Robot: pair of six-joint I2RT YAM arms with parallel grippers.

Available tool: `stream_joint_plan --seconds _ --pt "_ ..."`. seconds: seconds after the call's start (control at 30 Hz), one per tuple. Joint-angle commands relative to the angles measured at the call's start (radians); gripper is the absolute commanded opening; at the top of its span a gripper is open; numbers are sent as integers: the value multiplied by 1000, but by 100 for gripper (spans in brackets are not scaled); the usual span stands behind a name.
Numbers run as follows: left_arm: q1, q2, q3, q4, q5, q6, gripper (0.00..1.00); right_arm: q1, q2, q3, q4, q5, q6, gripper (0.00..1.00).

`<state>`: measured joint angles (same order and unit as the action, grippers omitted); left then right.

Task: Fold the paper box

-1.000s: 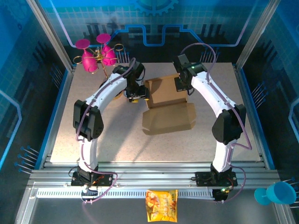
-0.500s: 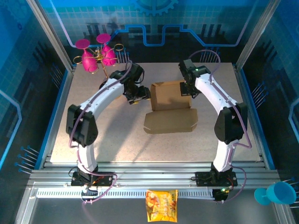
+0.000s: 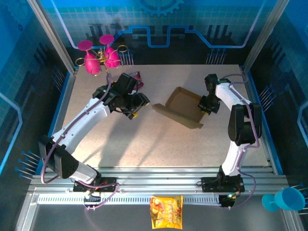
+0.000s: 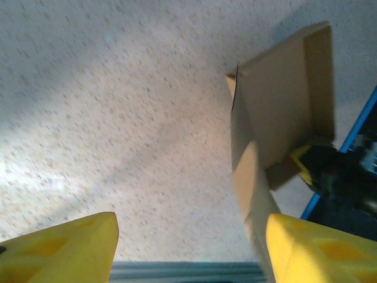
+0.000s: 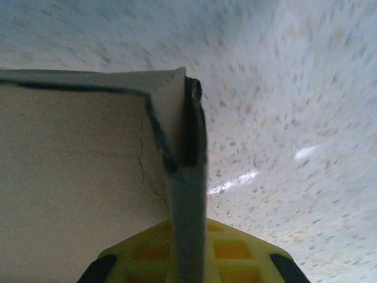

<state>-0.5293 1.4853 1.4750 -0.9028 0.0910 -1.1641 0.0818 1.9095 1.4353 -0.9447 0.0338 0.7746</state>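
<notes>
Pinches the paper box in the right gripper, jaws closed tight on a thin upright wall at the box's right end. From the right wrist, shows that wall as a cardboard edge rising straight out from between the yellow fingers, with a broad brown panel of the paper box spreading off to its left. Lies skewed on the speckled table, stretching from the right gripper toward the left one.

Stands spread wide at the left gripper, with nothing but bare table between its fingers. Sits near the box's left corner, apart from it in the overhead view. From the left gripper, finds the paper box ahead and to the right, its lower edge passing close to the right-hand finger; touching or not, cannot tell.
</notes>
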Motion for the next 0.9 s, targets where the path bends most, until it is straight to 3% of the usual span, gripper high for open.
stream_joint_plan --seconds 0.0,0.2,0.37,0.5,0.57,0.63,0.77,0.83,0.87 --pt "-69 -11 59 31 -35 -158 99 3 -28 -97 102 -151 233 0" --pt "-152 153 310 -166 -107 -211 99 51 -36 -92 93 -96 325 0" --pt "-169 233 395 -170 -140 -217 93 81 -61 -164 152 -129 467 0" --pt "-181 236 447 -222 -261 -60 85 89 -97 -245 245 -185 627 0" --pt "-180 210 407 -127 -231 104 76 94 -106 -247 247 -196 699 0" --pt "-185 155 290 45 -126 275 57 106 -121 -251 247 -200 804 0" --pt "-199 53 42 254 -33 421 35 141 -161 -269 296 -196 1009 0" --pt "-203 14 -56 306 -17 462 37 154 -170 -268 332 -196 1095 0" --pt "-206 1 -92 338 -4 480 44 158 -164 -255 329 -203 1120 0"
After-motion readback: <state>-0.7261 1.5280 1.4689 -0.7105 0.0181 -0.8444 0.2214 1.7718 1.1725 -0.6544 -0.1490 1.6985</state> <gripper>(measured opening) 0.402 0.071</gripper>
